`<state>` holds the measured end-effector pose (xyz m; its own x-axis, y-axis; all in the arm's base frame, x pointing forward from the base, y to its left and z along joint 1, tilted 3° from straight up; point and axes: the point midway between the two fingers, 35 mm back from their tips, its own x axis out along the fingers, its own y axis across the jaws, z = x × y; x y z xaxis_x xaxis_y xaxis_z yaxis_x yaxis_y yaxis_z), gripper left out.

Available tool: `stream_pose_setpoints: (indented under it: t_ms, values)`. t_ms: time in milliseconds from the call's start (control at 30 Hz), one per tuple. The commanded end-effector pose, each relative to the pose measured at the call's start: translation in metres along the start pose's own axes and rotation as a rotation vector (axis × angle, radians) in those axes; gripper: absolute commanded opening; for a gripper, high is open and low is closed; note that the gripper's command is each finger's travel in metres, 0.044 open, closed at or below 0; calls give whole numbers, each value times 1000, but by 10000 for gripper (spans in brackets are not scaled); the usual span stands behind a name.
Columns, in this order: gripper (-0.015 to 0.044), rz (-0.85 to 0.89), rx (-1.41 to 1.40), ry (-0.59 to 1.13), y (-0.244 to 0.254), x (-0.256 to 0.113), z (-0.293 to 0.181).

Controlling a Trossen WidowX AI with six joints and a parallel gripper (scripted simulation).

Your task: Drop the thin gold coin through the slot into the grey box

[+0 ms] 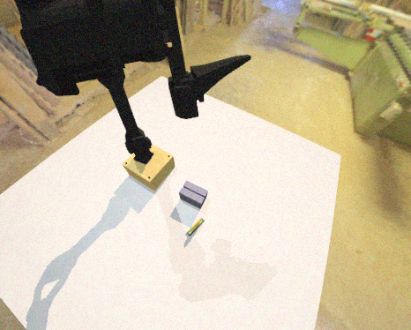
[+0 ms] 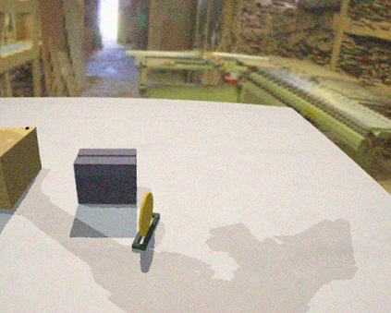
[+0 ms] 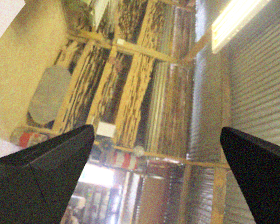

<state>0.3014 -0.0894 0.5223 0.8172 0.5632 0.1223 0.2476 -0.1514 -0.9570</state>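
Observation:
The gold coin [image 1: 196, 225] [image 2: 146, 213] stands on edge in the dark-green holder [image 1: 189, 234] [image 2: 139, 245]. The closed grey box [image 1: 191, 198] [image 2: 106, 183] stands close by, behind and left of the coin in the exterior view. The narrow slot [image 2: 106, 155] runs across its lid. My gripper [image 3: 157, 132] is open, its two black fingers wide apart with nothing between them in the wrist view. It is high above the table, well away from coin and box; only one finger shows clearly in the top view. The wrist view shows neither coin nor box.
A tan block [image 1: 152, 169] [image 2: 22, 168] under the arm's base stands on the white table [image 1: 273, 176] [image 2: 240, 165], left of the box. The dark arm reaches over the upper left in the top view. Shadows fall around the holder and box.

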Motion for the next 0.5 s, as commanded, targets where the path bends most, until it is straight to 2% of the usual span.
stream_pose_setpoints:
  t_ms: [0,100,267,467]
  values:
    - [374,0,8,5,2,0,-2]
    - [295,11,124,82,26,7,-25]
    - [164,93,361,251,94,18,-66]
    - [161,294,608,436,193,22,-87]
